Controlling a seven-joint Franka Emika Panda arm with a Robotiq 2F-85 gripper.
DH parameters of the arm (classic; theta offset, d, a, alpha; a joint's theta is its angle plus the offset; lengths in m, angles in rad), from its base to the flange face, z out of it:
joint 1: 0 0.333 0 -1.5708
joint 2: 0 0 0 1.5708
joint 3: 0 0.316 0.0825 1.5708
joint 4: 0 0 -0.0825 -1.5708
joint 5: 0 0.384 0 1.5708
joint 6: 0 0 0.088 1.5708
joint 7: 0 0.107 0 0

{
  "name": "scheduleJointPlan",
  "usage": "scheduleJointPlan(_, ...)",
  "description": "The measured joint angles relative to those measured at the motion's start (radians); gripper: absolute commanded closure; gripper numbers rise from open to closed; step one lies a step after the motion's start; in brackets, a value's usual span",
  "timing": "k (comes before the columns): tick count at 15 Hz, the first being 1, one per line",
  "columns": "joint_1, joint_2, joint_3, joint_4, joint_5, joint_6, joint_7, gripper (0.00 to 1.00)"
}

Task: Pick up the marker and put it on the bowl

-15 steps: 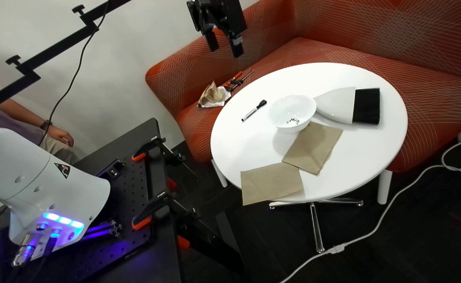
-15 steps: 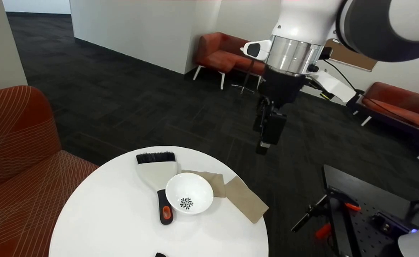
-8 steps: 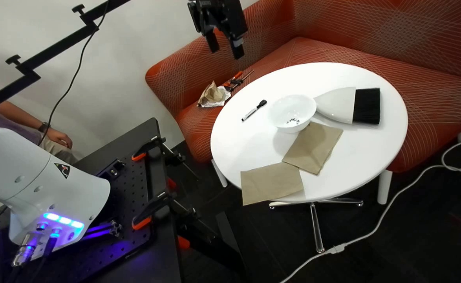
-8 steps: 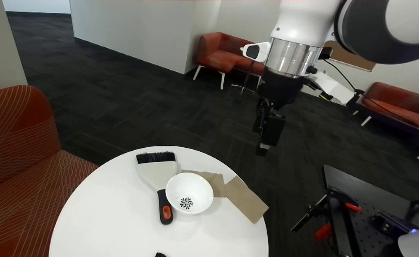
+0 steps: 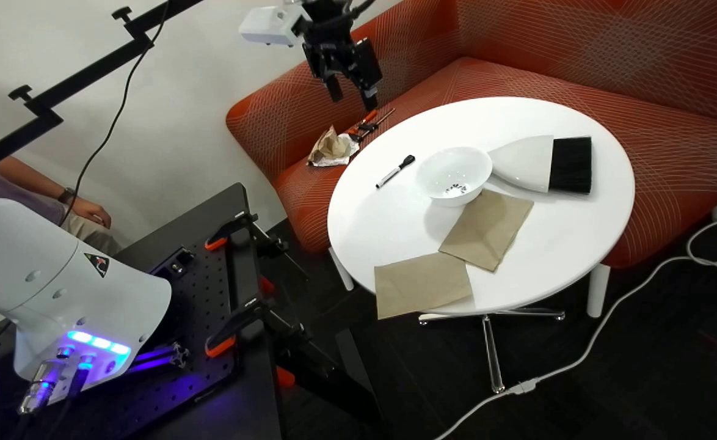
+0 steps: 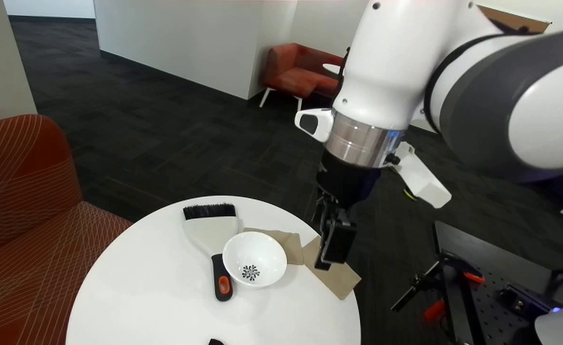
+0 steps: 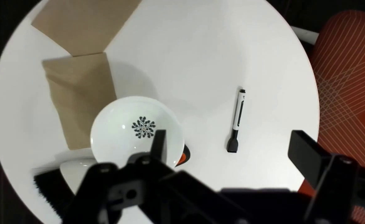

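Hanging up higher than the round white table, the black gripper points down at it, with its two fingers spread wide apart. It is on the end of the big white arm. The marker lies flat on the table, well below the gripper. It has a white body and black ends. In the wrist view, it shows in the gap between the fingers, with its fat black end at the bottom.

The bowl sits right side up near the marker, and the two are apart. It is round and white, with a black flower-like picture inside. Just beside the bowl lies a big brush, with a white wide part, black bristles and a dark handle with a bit of orange. I cannot tell if the bowl touches it.

Two flat brown cloths are on the table too. A cloth goes up to the bowl's rim, and the other cloth sticks out past the table's edge. A red couch stands by the table, with crumpled paper and orange and black things on its seat. A long white cord runs over the dark floor.
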Motion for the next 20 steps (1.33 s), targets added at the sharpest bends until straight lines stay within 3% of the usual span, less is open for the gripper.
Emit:
scheduleJointPlan(9, 0.019, 0.278, 0.065, 0.085, 0.000, 0.252, 0.013, 0.00)
scheduleJointPlan(20, 0.071, 0.590, 0.052, 0.352, -0.007, 0.259, 0.027, 0.00)
